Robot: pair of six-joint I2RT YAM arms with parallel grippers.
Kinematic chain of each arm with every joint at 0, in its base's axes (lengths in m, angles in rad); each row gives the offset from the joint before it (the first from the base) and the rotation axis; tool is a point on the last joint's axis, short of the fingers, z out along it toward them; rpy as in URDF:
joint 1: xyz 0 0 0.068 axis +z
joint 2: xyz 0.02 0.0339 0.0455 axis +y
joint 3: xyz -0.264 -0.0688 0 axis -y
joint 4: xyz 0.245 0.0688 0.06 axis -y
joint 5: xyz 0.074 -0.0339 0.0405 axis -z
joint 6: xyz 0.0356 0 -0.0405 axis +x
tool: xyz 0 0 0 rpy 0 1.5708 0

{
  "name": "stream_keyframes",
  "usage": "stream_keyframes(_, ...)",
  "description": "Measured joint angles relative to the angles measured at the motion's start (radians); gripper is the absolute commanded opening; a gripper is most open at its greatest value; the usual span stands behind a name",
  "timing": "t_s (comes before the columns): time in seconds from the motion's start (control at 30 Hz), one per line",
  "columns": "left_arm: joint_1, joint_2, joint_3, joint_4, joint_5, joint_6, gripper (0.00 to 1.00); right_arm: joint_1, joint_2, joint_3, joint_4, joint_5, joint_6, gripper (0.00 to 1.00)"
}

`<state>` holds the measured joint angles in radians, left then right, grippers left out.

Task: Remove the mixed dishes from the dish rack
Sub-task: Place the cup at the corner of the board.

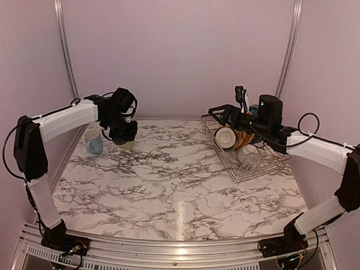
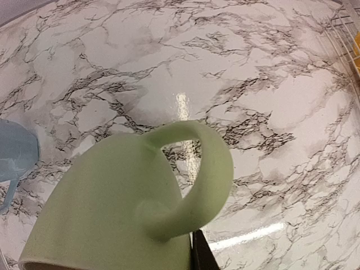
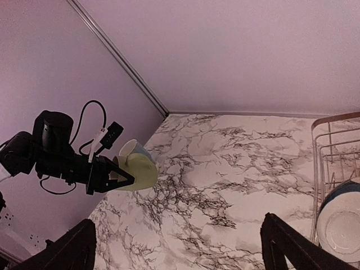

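At the worktop's [image 1: 169, 185] far right, the dish rack [image 1: 271, 161] holds a white bowl [image 1: 226, 136] on edge, a mustard-yellow plate [image 1: 248, 138] behind it and a clear glass [image 1: 251, 158] nearer the front; other pieces among the wires are hard to make out. Over the rack's left end hangs the right hand [image 1: 214, 115], fingers spread wide, gripping nothing. Far left, the left arm extends across, its hand [image 3: 127, 179] pinching a pale-green mug [image 2: 124, 208] just beside a standing light-blue mug [image 1: 94, 141]; the mug hides most of its fingers.

Left arm [image 1: 67, 118] raised, jaws tight; right arm [image 1: 318, 149] outstretched, jaws wide.
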<state>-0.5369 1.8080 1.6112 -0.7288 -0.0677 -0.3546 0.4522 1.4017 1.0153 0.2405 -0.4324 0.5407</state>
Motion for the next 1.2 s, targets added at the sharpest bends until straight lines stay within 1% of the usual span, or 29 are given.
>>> stream_keyframes(0.1,0.016,0.087,0.069,-0.084,-0.073,0.031,0.0,0.0,-0.02,0.002,-0.045,0.032,-0.04,0.98)
stream_keyframes(0.2,0.036,0.141,0.123,-0.135,-0.114,0.05,0.0,0.0,-0.028,0.002,-0.082,0.057,-0.064,0.99)
stream_keyframes(0.43,0.094,0.215,0.216,-0.164,-0.123,0.066,0.0,0.0,-0.044,-0.003,-0.132,0.089,-0.09,0.98)
stream_keyframes(0.57,0.147,0.289,0.28,-0.185,-0.115,0.052,0.0,0.0,-0.063,-0.011,-0.139,0.108,-0.098,0.99)
stream_keyframes(0.63,0.166,0.314,0.29,-0.185,-0.111,0.031,0.0,-0.001,-0.065,-0.011,-0.141,0.113,-0.101,0.99)
stream_keyframes(0.77,0.192,0.334,0.3,-0.204,-0.107,-0.01,0.04,-0.001,-0.066,-0.014,-0.14,0.124,-0.101,0.98)
stream_keyframes(0.93,0.193,0.365,0.342,-0.219,-0.099,-0.039,0.04,-0.001,-0.067,-0.021,-0.139,0.124,-0.1,0.98)
stream_keyframes(1.2,0.192,0.397,0.346,-0.229,-0.099,-0.047,0.05,-0.001,-0.068,-0.031,-0.137,0.126,-0.1,0.99)
